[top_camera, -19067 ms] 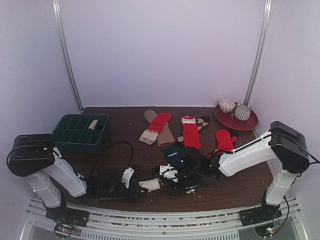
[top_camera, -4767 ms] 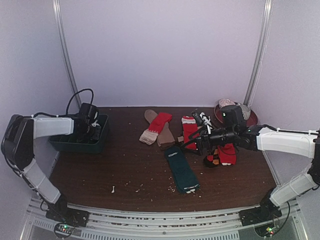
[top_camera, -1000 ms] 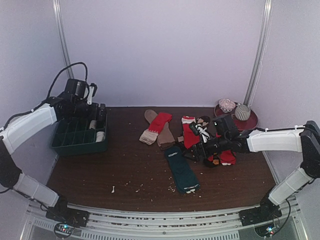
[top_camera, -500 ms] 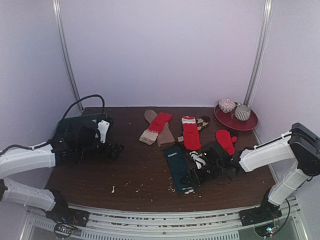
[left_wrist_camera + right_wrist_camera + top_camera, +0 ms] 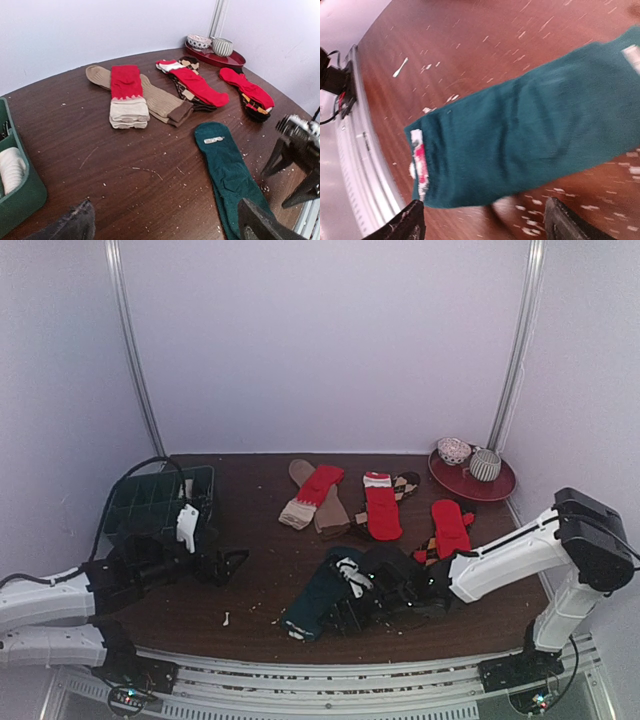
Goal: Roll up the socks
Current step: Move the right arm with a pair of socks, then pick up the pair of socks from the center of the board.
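Right pincer (image 5: 484, 212): splayed wide, gripping nothing, down low right over the teal sock (image 5: 312, 602). Sock itself flat on the counter (image 5: 260, 490), slanted near the front edge, cuff end with a bit of red and white trim toward the front-left, small white tag at the other end. Wrist view pretty blurry, so can't say whether the fingers actually touch the fabric.

Left pincer (image 5: 230, 566): also fully released, empty, low above the counter, well apart from the teal sock and near the front corner of the green tray (image 5: 20, 200). Inside the tray, a cream rolled sock (image 5: 10, 167) tucked in one compartment.

Further back: red-and-cream sock (image 5: 127, 92) lying across a brown sock (image 5: 160, 102), a second red sock (image 5: 197, 85) on top of a diamond-patterned sock (image 5: 187, 62), and a third red sock (image 5: 247, 90) near the red plate (image 5: 227, 61) with two small bowls (image 5: 200, 41) on it.
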Motion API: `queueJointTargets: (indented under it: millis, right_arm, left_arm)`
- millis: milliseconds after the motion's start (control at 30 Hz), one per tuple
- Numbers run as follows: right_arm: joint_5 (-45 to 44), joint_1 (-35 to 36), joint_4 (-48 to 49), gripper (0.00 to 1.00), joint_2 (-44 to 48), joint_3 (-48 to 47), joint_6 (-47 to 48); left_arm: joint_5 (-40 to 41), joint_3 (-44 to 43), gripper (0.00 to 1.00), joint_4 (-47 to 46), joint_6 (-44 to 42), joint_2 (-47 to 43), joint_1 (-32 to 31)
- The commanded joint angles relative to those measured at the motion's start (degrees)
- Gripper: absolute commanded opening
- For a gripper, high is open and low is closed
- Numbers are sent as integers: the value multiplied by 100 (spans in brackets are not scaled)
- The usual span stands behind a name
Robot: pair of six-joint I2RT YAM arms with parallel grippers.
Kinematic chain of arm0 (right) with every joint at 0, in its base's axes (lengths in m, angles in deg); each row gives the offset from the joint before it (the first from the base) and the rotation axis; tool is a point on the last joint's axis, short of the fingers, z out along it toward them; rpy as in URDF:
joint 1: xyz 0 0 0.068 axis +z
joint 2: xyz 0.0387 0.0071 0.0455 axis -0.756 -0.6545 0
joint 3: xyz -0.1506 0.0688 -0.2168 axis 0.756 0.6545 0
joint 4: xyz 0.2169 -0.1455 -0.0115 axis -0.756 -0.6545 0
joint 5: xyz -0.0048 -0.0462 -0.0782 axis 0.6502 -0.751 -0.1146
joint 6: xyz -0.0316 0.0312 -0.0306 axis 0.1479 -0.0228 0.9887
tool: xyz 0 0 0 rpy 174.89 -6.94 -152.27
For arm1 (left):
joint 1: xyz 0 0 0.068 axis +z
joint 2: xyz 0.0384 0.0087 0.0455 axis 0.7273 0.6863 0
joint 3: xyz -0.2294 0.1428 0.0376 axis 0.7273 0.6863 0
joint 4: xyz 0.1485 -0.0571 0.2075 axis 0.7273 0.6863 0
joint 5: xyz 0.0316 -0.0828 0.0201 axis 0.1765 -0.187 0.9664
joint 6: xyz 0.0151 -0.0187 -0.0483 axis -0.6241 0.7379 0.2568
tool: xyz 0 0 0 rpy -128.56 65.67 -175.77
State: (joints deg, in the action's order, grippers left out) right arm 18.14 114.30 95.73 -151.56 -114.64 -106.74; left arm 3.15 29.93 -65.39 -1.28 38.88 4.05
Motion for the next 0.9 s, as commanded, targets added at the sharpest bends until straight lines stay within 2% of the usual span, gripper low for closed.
queueJointTargets:
  millis: [0,133,433,733,867]
  right_arm:
    - [-1624,403,-310,85,925,298,1074]
    - [-2176,1020,314,90,1009,524,2168]
    - [-2462,1351,869,91,-255,25,4157]
    - [-2015,1406,1138,89,-625,-159,4379]
    - [-1827,1418,1053,83,-829,-323,4309]
  left_arm:
    - [-447,114,98,-845,-48,294,-76]
    - [-300,-156,98,-722,-285,962,-176]
    - [-224,-371,98,-769,-481,1568,-195]
    - [-224,-372,98,-647,-546,1632,-195]
    - [-175,-400,98,-553,-586,1645,-195]
